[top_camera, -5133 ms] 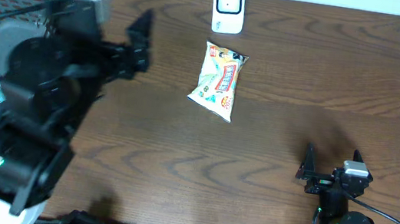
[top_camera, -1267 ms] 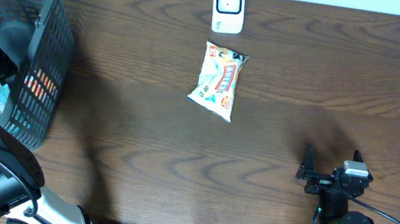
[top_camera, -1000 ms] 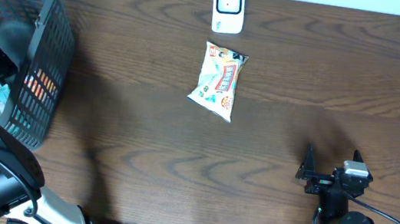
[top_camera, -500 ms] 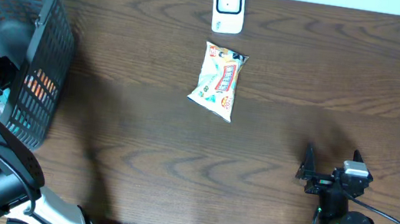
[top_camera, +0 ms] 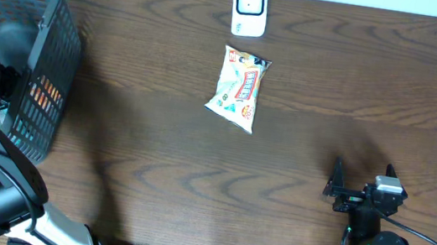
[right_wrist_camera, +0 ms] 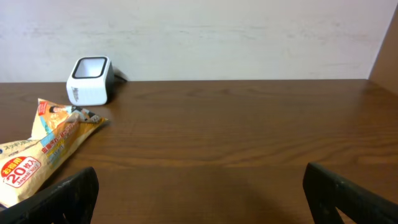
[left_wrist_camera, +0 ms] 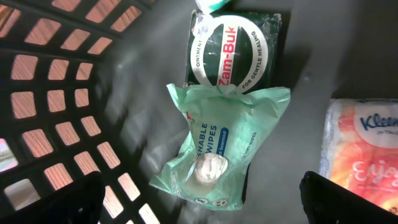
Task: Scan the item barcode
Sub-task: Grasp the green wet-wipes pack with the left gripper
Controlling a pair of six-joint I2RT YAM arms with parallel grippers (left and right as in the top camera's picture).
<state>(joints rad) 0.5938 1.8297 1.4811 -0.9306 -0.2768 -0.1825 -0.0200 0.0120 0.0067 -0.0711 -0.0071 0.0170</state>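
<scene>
The left gripper (left_wrist_camera: 199,202) has moved into the basket (top_camera: 50,50) at the tabletop's left edge, fingers spread wide and empty above the wipes pack (left_wrist_camera: 217,143), likely next for the scanner (top_camera: 249,8). The right gripper (top_camera: 363,170) rests open, empty.

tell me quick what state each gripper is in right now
Left gripper: open, holding nothing, over the wipes pack in the basket.
Right gripper: open, holding nothing.
</scene>
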